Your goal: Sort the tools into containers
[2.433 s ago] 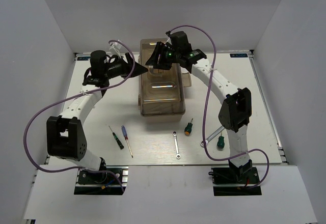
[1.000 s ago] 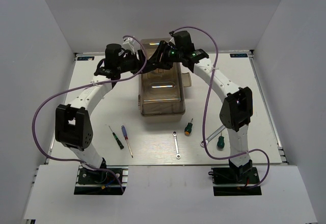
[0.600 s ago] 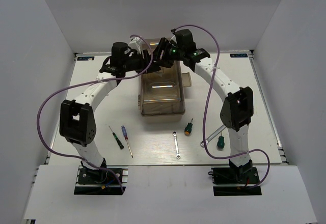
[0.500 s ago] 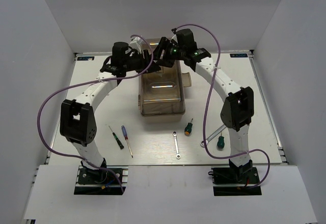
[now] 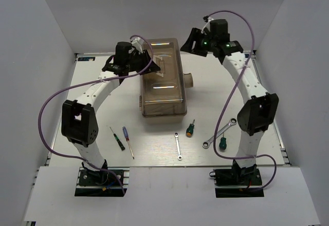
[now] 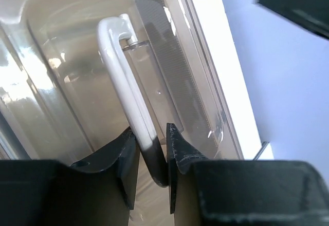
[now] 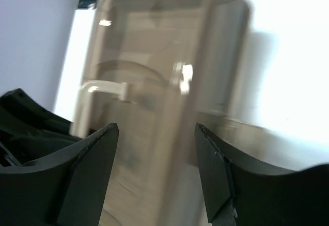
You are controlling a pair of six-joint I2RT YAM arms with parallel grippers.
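Note:
The toolbox [image 5: 162, 90] with its translucent brown lid [image 6: 67, 56] down stands mid-table. My left gripper [image 5: 152, 67] is over the middle of its lid, shut on the white handle [image 6: 119, 67], which runs between the two fingers [image 6: 152, 145]. My right gripper [image 5: 193, 40] hangs open and empty above the box's back right corner; its wrist view shows the blurred lid [image 7: 164, 77] and handle [image 7: 103, 87] below. In front of the box lie two thin screwdrivers [image 5: 117, 138] [image 5: 128, 142], a small wrench [image 5: 178, 146], two green stubby screwdrivers [image 5: 190, 128] [image 5: 222, 144] and a longer wrench [image 5: 219, 133].
A beige tab [image 5: 189, 80] sticks out of the toolbox's right side. White walls close the table [image 5: 103, 113] in at the back and both sides. Purple cables loop off both arms, the right one hanging near the longer wrench.
My right gripper has lifted off the handle and swung back to the right, opening. My left gripper has moved onto the handle and closed around it. The tools have not moved.

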